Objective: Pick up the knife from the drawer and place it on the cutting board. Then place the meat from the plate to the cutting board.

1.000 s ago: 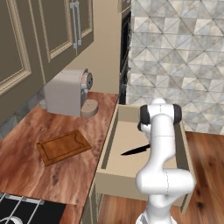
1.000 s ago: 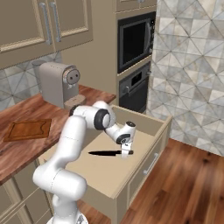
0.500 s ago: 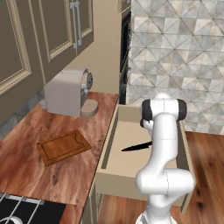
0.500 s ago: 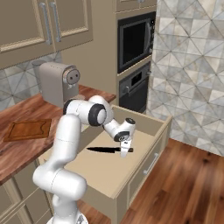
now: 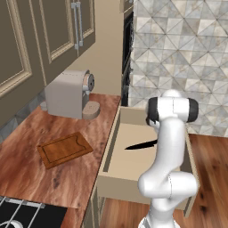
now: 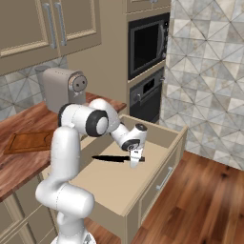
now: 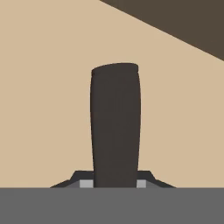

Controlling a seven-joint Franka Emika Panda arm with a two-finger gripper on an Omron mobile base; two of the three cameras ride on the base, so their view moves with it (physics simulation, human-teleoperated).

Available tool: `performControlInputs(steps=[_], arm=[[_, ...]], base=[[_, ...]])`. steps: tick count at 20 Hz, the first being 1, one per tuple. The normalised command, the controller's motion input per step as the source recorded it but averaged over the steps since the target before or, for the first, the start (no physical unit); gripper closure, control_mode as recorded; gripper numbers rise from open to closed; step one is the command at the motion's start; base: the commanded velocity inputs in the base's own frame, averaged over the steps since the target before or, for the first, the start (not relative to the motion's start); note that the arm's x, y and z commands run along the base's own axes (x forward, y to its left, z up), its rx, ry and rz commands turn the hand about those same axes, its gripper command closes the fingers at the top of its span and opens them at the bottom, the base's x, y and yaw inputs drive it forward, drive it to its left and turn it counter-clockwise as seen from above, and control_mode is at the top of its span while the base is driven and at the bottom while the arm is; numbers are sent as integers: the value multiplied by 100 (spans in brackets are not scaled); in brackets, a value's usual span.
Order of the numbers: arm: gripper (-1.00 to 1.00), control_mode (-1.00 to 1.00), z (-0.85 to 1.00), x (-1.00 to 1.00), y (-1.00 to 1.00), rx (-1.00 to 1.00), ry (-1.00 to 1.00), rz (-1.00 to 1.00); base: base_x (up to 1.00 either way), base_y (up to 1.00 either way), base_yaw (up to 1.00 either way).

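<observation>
The wide beige drawer (image 5: 111,147) (image 6: 114,187) stands pulled open. Over its pale floor my gripper (image 6: 135,161) (image 7: 115,184) is shut on the dark handle of the knife (image 6: 108,158) (image 7: 115,127). The black blade (image 5: 140,145) points left, level and slightly above the drawer floor. In the hand view the handle runs straight up from between the fingertips. The reddish-brown cutting board (image 5: 64,149) (image 6: 28,141) lies flat on the wooden counter to the drawer's left, with nothing on it. The plate and the meat are out of view.
A beige coffee machine (image 5: 67,93) (image 6: 59,88) stands at the back of the counter behind the board. Built-in ovens (image 6: 147,47) rise behind the drawer. A black stove corner (image 5: 22,216) sits at the counter's near end. Wall cabinets hang above.
The knife has risen slightly off the drawer floor with the gripper, and the arm's upper link has swung a little.
</observation>
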Motion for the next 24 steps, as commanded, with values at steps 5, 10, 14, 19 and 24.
performControlInputs(steps=[5,10,14,19,24], arm=[[100,-100,48,-33,3,0,-6,0],[100,-100,49,-27,14,0,-5,0],[100,-100,51,-22,23,-1,-4,1],[100,-100,50,-14,30,-1,0,5],[100,-100,41,0,42,-2,0,9]], base=[[0,0,0],[0,0,0],[0,0,0],[0,0,0],[0,0,0]])
